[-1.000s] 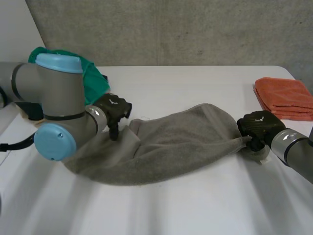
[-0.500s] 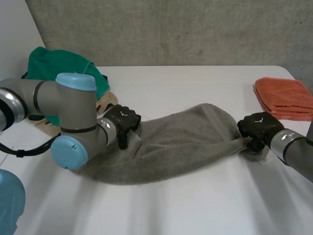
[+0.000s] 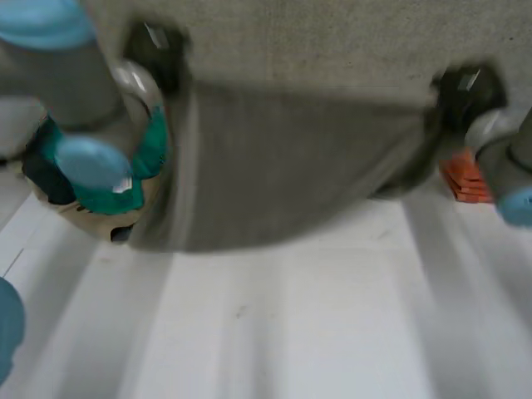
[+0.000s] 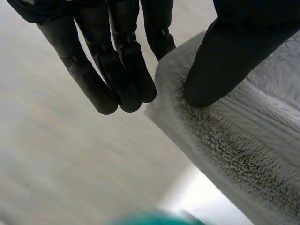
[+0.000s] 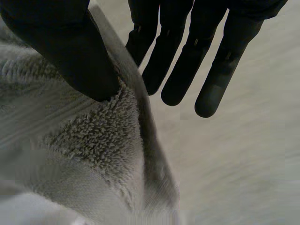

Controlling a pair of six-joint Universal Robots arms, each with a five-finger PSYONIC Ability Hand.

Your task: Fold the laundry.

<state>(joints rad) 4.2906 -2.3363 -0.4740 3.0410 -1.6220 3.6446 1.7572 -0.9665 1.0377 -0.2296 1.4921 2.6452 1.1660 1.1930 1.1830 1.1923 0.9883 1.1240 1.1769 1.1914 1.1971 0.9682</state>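
My left hand (image 4: 225, 61) pinches one top corner of the grey towel (image 3: 291, 166) between thumb and fingers, and my right hand (image 5: 70, 51) pinches the other. The towel hangs spread between them above the white table (image 3: 291, 332). I judge no fold is made yet. A folded orange cloth (image 3: 464, 179) lies at the right, and green laundry (image 3: 154, 141) lies at the left.

wall (image 3: 316, 41): grey speckled concrete, rising beyond the table | table (image 3: 316, 332): white, smooth matte top, running toward the near edge | light: soft, diffuse, no hard glare
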